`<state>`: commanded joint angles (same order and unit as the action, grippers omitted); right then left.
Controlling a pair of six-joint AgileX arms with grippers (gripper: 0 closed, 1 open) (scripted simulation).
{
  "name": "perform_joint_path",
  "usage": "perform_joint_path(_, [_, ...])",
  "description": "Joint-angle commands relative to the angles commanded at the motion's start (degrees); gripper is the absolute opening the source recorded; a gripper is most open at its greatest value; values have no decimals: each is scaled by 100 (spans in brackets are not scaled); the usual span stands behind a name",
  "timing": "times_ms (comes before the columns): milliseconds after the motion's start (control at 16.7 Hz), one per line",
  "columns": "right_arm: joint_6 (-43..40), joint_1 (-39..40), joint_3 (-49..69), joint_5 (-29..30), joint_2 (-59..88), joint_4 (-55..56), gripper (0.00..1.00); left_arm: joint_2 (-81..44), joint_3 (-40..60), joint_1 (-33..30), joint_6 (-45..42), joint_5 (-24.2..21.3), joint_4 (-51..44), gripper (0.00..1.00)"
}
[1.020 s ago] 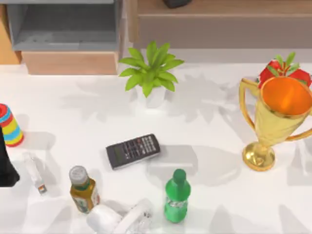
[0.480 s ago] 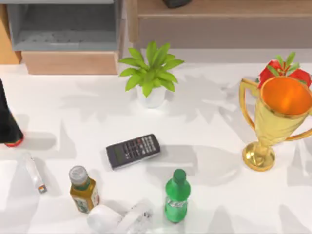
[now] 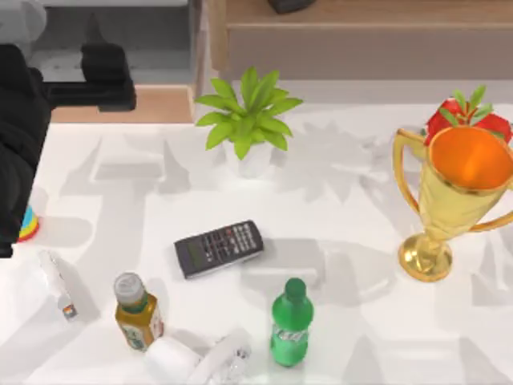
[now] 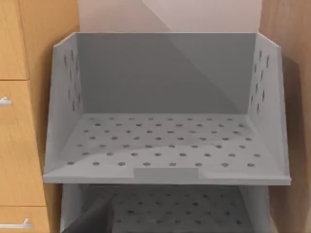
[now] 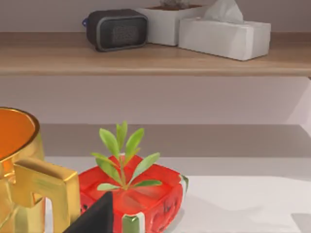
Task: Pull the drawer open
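Observation:
A grey open tray rack stands at the back left on a light-wood base, right of the wooden drawers. My left gripper [image 3: 107,79] is in front of the tray rack, on a black arm that comes in from the table's left edge. In the left wrist view a grey perforated tray floor [image 4: 167,141] with grey side walls lies straight ahead, and a second grey tray [image 4: 184,208] sits below it. A dark part of my right gripper [image 5: 95,218] shows near a red planter [image 5: 141,194].
A potted plant [image 3: 248,116] stands right of the tray rack. A longer wooden unit [image 3: 361,40] runs along the back. On the table are a calculator [image 3: 219,248], a green bottle [image 3: 289,322], a brown bottle [image 3: 136,311], a striped toy [image 3: 26,226] and a gold trophy [image 3: 453,192].
My left arm has swung from the table's left edge up and back to the tray rack, now covering its left part. The rack has not visibly moved.

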<state>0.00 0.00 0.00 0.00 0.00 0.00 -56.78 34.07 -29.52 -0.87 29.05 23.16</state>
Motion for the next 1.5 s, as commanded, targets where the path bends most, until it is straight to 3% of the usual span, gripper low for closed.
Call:
perform_joint_path(300, [0, 0, 0, 0, 0, 0, 100, -878, 529, -458, -14, 451, 360, 100])
perform_joint_path(600, [0, 0, 0, 0, 0, 0, 100, -865, 508, -429, -18, 433, 355, 100])
perform_joint_path(780, [0, 0, 0, 0, 0, 0, 100, -1200, 689, -63, -386, 196, 717, 100])
perform_joint_path(1080, [0, 0, 0, 0, 0, 0, 100, -2621, 1375, 1532, -2213, -887, 2189, 100])
perform_joint_path(1500, [0, 0, 0, 0, 0, 0, 100, -5325, 2385, 4054, -6360, -3371, 4035, 100])
